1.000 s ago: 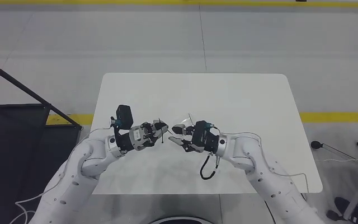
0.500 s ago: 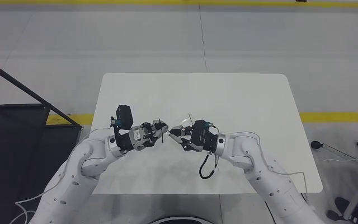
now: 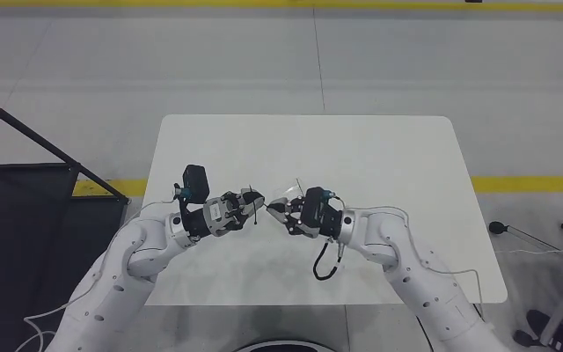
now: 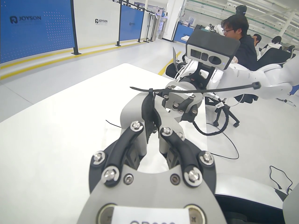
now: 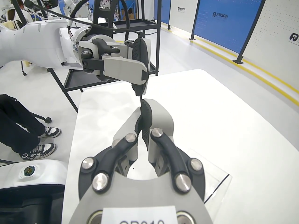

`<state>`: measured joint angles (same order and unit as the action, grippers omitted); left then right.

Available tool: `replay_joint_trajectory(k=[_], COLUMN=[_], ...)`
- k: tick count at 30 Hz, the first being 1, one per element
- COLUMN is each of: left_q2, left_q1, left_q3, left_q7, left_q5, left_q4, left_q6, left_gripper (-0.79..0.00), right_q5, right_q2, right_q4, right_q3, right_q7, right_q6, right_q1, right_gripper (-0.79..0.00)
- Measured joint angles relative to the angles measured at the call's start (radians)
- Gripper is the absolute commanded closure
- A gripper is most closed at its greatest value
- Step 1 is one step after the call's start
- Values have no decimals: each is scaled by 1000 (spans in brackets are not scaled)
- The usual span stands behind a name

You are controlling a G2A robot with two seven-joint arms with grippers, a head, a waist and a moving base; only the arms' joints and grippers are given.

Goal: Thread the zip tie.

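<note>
Though the tie (image 4: 224, 89) sits plainly clamped in the left gripper (image 4: 150, 99), head end toward the near side, its tail past those pads is free: the right gripper (image 5: 143, 108) is pinched tight on a thin black strip there, seemingly a second tie. Both hang over the table (image 3: 387, 158), tips close together. Count: two grippers, one tie certain. Just beyond, one clear bag (image 5: 208, 173); dark line along its edge, contents unclear.

The white desk (image 3: 396, 158) had rounded corners. A clear plastic sheet (image 5: 215, 173) lay flat on it near the middle, with a thin black line along one edge.
</note>
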<state>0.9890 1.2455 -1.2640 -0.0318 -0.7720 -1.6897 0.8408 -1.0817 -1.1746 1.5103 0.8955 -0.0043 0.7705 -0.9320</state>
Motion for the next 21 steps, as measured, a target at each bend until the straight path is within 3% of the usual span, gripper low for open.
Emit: replay_joint_trajectory(k=[3, 17, 18, 21], left_q2=[0, 0, 0, 0], left_q1=[0, 0, 0, 0], left_q3=[0, 0, 0, 0], left_q7=[0, 0, 0, 0], left_q5=[0, 0, 0, 0], left_q4=[0, 0, 0, 0], left_q6=[0, 0, 0, 0], left_gripper=[-215, -225, -292, -345], right_q5=[1, 11, 16, 36], right_q2=[-1, -1, -1, 2], right_q4=[0, -2, -4, -15], right_q3=[6, 42, 46, 61], right_q7=[-6, -39, -43, -49], right_q6=[0, 7, 13, 50], right_q1=[-4, -24, -26, -26], right_gripper=[0, 0, 0, 0])
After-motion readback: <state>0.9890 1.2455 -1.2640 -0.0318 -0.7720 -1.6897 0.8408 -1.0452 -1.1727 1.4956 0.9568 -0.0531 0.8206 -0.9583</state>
